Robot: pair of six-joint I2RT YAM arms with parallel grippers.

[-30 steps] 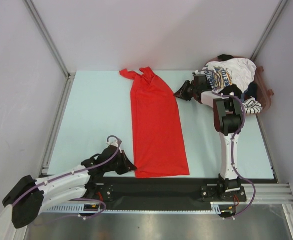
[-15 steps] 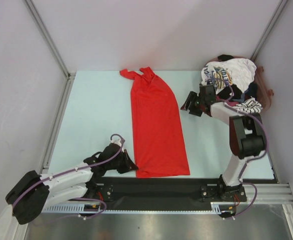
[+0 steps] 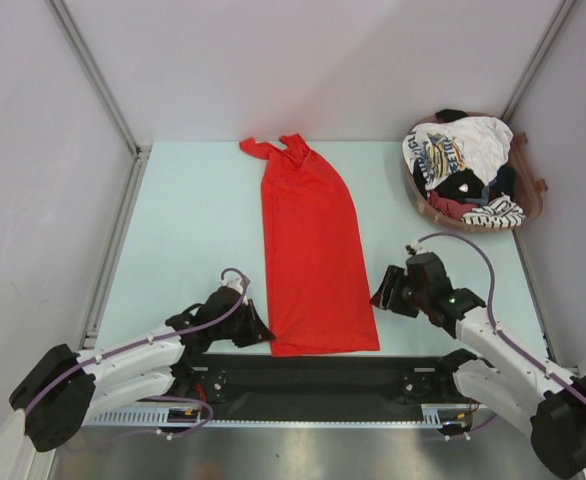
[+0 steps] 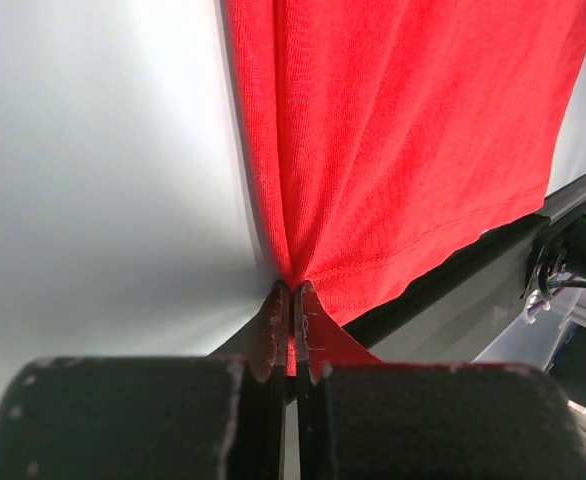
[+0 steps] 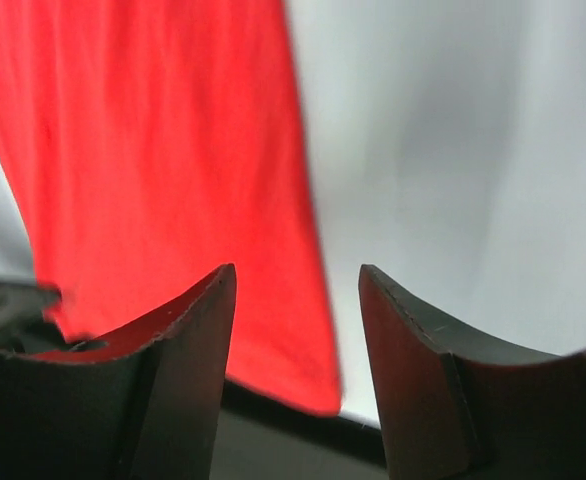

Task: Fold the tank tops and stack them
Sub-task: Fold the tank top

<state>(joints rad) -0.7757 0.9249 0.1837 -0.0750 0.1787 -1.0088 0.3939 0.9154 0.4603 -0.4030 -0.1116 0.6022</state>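
Currently left gripper (image 4: 294,300) pinches the near-left hem corner of the red tank top (image 3: 313,250); right gripper (image 5: 298,285) open, just beside its right edge.

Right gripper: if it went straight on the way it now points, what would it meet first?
Probably the red tank top: the right gripper, jaws open, points at its right edge near the hem. Depth is unclear, so it might touch the table beside the cloth first.
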